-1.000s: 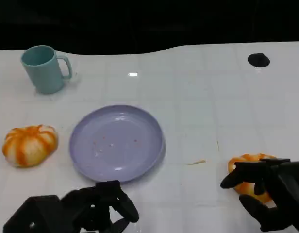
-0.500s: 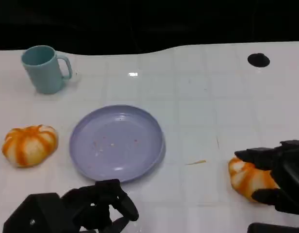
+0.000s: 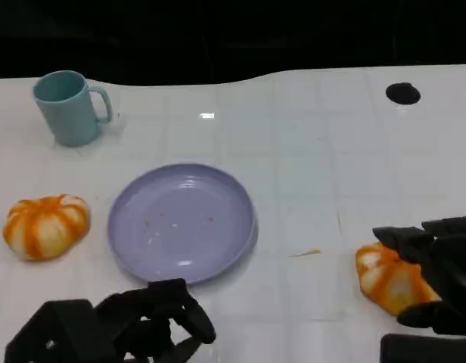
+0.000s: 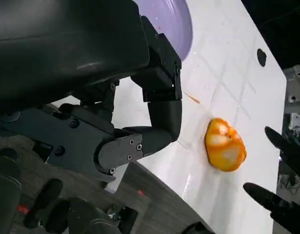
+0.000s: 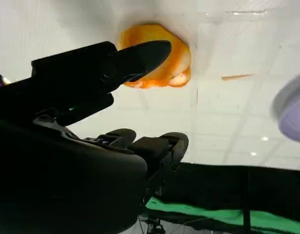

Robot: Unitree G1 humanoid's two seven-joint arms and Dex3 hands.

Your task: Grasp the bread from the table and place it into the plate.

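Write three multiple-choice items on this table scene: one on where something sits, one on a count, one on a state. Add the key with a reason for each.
1. Where is the teal mug?
A. At the far left of the table
B. On the plate
C. Beside the right hand

2. How many orange breads lie on the table?
A. One
B. Two
C. Three

3. What is the state of the purple plate?
A. It holds a bread
B. It is upside down
C. It holds no bread, only a few crumbs

Key: 1 A, the mug stands far left, beyond the plate. 2 B, one bread lies left of the plate, and the other bread lies at the right hand, whose fingers are spread around it. 3 C, the head view shows the plate's bare inside with small specks.
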